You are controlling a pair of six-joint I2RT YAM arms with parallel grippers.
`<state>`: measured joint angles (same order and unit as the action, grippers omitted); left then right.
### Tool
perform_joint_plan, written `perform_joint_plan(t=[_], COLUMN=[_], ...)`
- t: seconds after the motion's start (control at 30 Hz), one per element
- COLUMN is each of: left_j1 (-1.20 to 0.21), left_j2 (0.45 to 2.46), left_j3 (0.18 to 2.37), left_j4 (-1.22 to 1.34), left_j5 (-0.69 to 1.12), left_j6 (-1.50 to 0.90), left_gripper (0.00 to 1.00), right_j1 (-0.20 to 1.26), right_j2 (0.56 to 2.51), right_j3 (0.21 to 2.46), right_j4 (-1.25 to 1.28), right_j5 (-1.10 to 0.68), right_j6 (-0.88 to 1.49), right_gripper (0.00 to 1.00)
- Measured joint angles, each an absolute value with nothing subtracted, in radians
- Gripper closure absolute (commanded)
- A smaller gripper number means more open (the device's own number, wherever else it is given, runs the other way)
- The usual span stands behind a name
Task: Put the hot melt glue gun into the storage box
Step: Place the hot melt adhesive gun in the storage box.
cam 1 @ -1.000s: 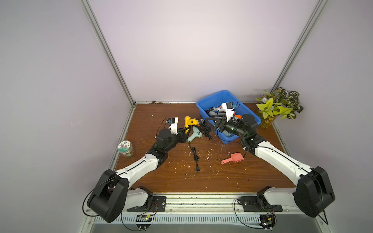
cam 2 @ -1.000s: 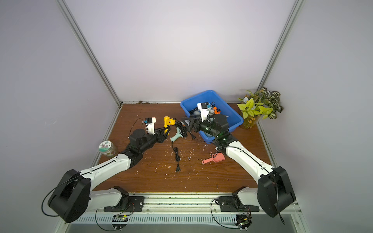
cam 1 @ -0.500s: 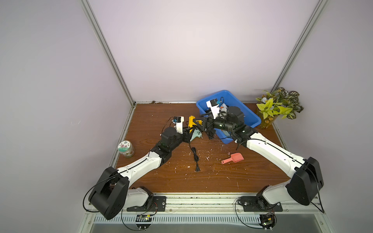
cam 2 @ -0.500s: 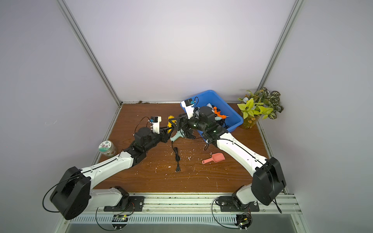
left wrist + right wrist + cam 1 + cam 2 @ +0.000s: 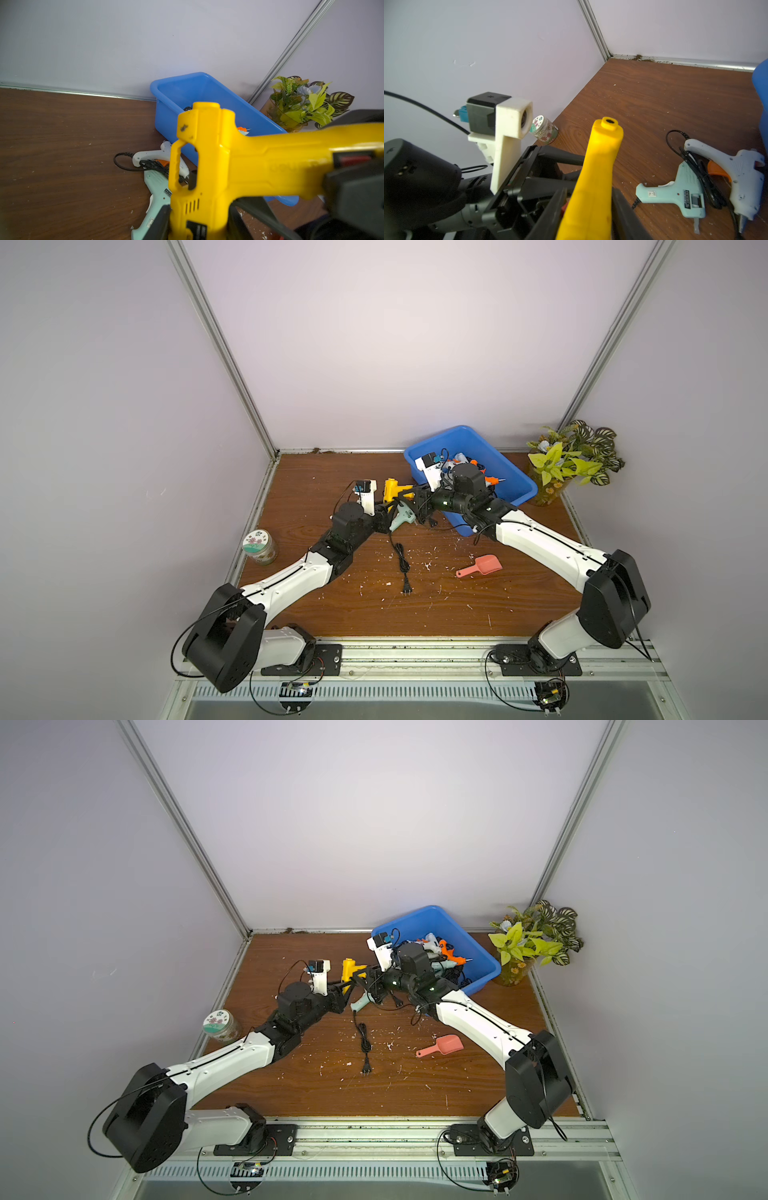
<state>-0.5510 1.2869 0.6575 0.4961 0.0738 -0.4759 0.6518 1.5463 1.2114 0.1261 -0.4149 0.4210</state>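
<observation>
Hanging above the bench [image 5: 332,472], at about 12 o'clock of its middle: yellow glue gun [image 5: 394,489], one, clear of the surface and not yet in the box.
Left hand [image 5: 204,222]: closed on the gun's body.
Right hand [image 5: 587,212]: closed on the handle end, so both hands grip the one gun.
Handling, as I judge it: hard plastic shell, stiff, light, rather smooth. Best taken across the flat sides of the handle or barrel, away from the nozzle.
Storage box [image 5: 457,439]: one, blue, at 1 o'clock. Further guns [image 5: 446,950] lie tangled inside, too many to count.
Mint gun [image 5: 675,195]: one, lying on the bench.
White gun [image 5: 737,166]: one, just beside the mint gun.
Cord [image 5: 401,564]: one, black, plug at 6 o'clock; I cannot tell which gun it belongs to.
Scoop [image 5: 482,566]: one, pink, 4 o'clock.
Jar [image 5: 259,545]: one, 9 o'clock.
Potted plant [image 5: 573,460]: one, 2 o'clock.
</observation>
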Motion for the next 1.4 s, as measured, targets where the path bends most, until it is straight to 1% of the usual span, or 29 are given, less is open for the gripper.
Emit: perform_joint_plan(t=[0.03,0.07,0.1,0.13,0.2,0.27,0.4,0.43,0.57,0.67,0.8,1.03,1.23,1.4], left_j1=[-0.551,-0.551,-0.551,-0.551,-0.551,-0.551,-0.551,-0.551,-0.551,-0.551,-0.551,-0.551,-0.551,-0.551], left_j2=[1.287,1.288,1.289,1.290,1.294,1.295,1.291,1.285,1.235,1.183,1.139,1.137,1.161,1.176], left_j3=[0.657,0.657,0.657,0.657,0.657,0.657,0.651,0.644,0.607,0.578,0.560,0.554,0.554,0.554], left_j4=[0.495,0.496,0.496,0.497,0.498,0.500,0.550,0.565,0.619,0.649,0.656,0.652,0.638,0.620], left_j5=[0.069,0.066,0.066,0.066,0.067,0.070,0.105,0.112,0.118,0.102,0.064,0.035,0.021,0.014], left_j6=[-0.474,-0.471,-0.470,-0.470,-0.471,-0.471,-0.485,-0.488,-0.498,-0.499,-0.499,-0.498,-0.497,-0.494], left_gripper=[1.00,0.97,0.94,0.87,0.70,0.47,0.05,0.01,0.01,0.01,0.01,0.01,0.01,0.01], right_j1=[0.653,0.654,0.654,0.654,0.654,0.655,0.648,0.643,0.609,0.558,0.443,0.250,0.218,0.207], right_j2=[1.546,1.546,1.546,1.546,1.546,1.545,1.530,1.523,1.493,1.486,1.480,1.490,1.583,1.691], right_j3=[1.211,1.209,1.209,1.207,1.205,1.203,1.203,1.203,1.208,1.223,1.222,1.177,1.178,1.195], right_j4=[0.126,0.127,0.128,0.129,0.128,0.128,0.125,0.121,0.097,0.096,0.127,0.231,0.310,0.326], right_j5=[-0.405,-0.397,-0.396,-0.393,-0.389,-0.379,-0.332,-0.316,-0.266,-0.237,-0.216,-0.155,-0.084,-0.037], right_j6=[0.420,0.420,0.420,0.420,0.420,0.420,0.416,0.412,0.391,0.372,0.367,0.394,0.402,0.406], right_gripper=[0.79,0.83,0.86,0.89,0.93,0.95,0.96,0.96,0.95,0.94,0.95,0.94,0.93,0.94])
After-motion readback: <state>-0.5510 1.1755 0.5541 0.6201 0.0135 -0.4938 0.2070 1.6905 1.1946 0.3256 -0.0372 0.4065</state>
